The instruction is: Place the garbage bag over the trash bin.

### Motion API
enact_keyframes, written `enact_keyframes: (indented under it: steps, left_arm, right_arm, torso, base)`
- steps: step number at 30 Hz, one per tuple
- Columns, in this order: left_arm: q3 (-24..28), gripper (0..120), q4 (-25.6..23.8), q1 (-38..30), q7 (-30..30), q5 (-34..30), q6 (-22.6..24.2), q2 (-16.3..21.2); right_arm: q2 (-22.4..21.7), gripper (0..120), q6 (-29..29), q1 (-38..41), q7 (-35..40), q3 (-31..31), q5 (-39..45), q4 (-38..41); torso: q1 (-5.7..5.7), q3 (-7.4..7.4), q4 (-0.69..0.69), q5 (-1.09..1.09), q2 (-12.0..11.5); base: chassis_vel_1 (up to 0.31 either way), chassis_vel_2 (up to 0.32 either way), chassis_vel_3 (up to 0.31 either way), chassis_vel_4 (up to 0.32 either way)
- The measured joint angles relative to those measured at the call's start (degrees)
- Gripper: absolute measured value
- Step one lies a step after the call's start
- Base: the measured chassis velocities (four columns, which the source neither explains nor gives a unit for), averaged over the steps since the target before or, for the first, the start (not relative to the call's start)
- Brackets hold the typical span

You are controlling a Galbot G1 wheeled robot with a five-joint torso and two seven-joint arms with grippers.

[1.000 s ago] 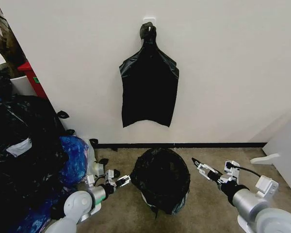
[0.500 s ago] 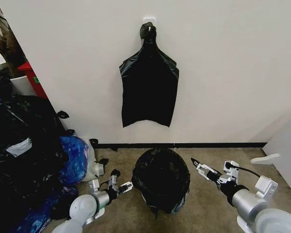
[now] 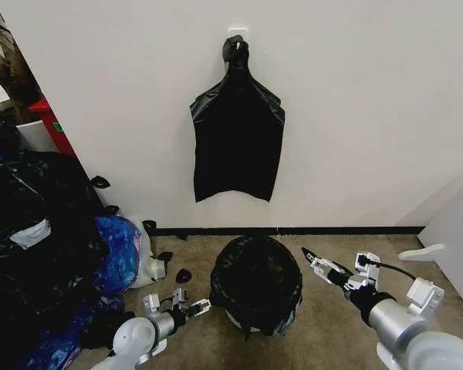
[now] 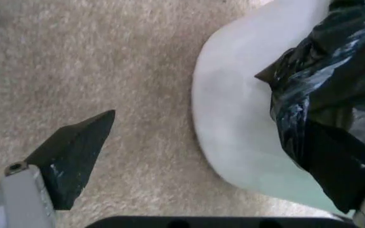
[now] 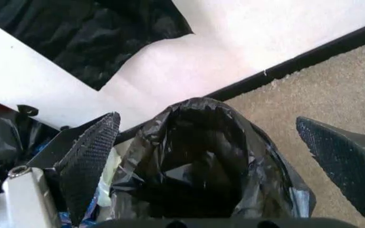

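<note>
The garbage bag (image 3: 255,281) sat draped over the trash bin (image 3: 239,320) on the carpet just off the wall, mouth open and lining the inside, crinkled skirt hanging down the outside; from the left wrist view the bin's white wall (image 4: 239,118) showed bare below the plastic's hem (image 4: 325,90), so the cover looked done at the rim but not pulled far down that side; how evenly it sat at the back, hard to say from here. The left pincer (image 3: 191,308) hung low beside the bin, one finger against the bag, jaws spread and holding nothing; the right pincer (image 3: 318,266) hovered just off the bin's other side, jaws wide and empty too. Judging by that, the job was nearly finished, with perhaps a tug or tidy left. Room was tight on the left, where the heap of stuffed bags (image 3: 38,231) crowded in; the wall (image 3: 355,116) with its hanging bunch of bags (image 3: 238,142) closed the far side; open carpet (image 3: 332,316) lay to the right and near side.
</note>
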Motion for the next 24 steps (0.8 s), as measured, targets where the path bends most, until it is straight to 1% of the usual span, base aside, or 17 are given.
enact_keyframes:
  steps: [6, 8, 9, 13, 14, 16, 18, 19, 24]
  left_arm:
    - [-0.29, 100, 1.12, 0.13, 0.74, 1.85, -0.83, -0.3]
    - [-0.62, 100, -0.44, 0.85, 0.76, 1.81, -0.78, -0.25]
    - [-0.62, 100, -0.44, 0.85, 0.76, 1.81, -0.78, -0.25]
    - [-1.31, 100, -4.96, 3.15, 1.99, 2.64, -1.23, 0.24]
    - [-1.56, 100, -5.79, 3.8, 3.44, 3.92, -2.31, 0.51]
    - [-1.91, 100, -6.77, 5.2, 8.31, 11.21, -6.67, 1.25]
    - [-2.0, 100, -6.9, 5.41, 9.08, 12.4, -7.25, 1.36]
    - [-2.24, 100, -7.72, 6.17, 10.66, 15.14, -8.66, 1.81]
    - [-3.82, 100, -10.1, 7.87, 11.33, 16.48, -9.24, 2.15]
  right_arm:
    - [0.54, 100, -0.19, -0.36, 0.19, -0.54, -0.64, 1.19]
    - [0.54, 100, -0.26, -0.41, 0.47, -0.54, -0.63, 1.78]
    - [0.54, 100, -0.26, -0.41, 0.47, -0.54, -0.63, 1.78]
    - [0.58, 100, -0.26, -0.66, 1.05, -0.53, -0.68, 2.42]
    - [0.62, 100, -0.07, -0.69, 1.47, -0.65, -0.8, 2.45]
    - [0.78, 100, 0.78, -0.48, 2.36, -0.99, -0.97, 2.47]
    - [0.79, 100, 0.94, -0.41, 2.44, -1.03, -0.98, 2.47]
    - [0.79, 100, 1.53, -0.18, 2.61, -1.1, -0.99, 2.47]
    - [0.77, 100, 1.84, -0.3, 2.67, -0.79, -1.01, 2.48]
  torso:
    - [0.0, 0.0, 0.0, -0.01, 0.0]
    - [0.0, 0.0, 0.0, 0.01, 0.0]
    - [0.0, 0.0, 0.0, 0.01, 0.0]
    - [0.0, 0.0, -0.01, 0.0, 0.0]
    - [0.0, 0.0, -0.01, 0.01, 0.0]
    - [0.0, 0.0, 0.0, 0.01, 0.0]
    - [0.0, 0.0, 0.01, 0.01, 0.0]
    - [0.0, 0.0, 0.0, 0.0, 0.0]
    - [0.0, 0.0, -0.02, -0.01, 0.0]
  base:
    - [0.0, 0.0, 0.0, 0.0]
    - [0.0, 0.0, 0.0, 0.0]
    - [0.0, 0.0, 0.0, 0.0]
    - [0.0, 0.0, 0.0, 0.0]
    - [0.0, 0.0, 0.0, 0.0]
    - [0.0, 0.0, 0.0, 0.0]
    - [0.0, 0.0, 0.0, 0.0]
    - [0.0, 0.0, 0.0, 0.0]
    - [0.0, 0.0, 0.0, 0.0]
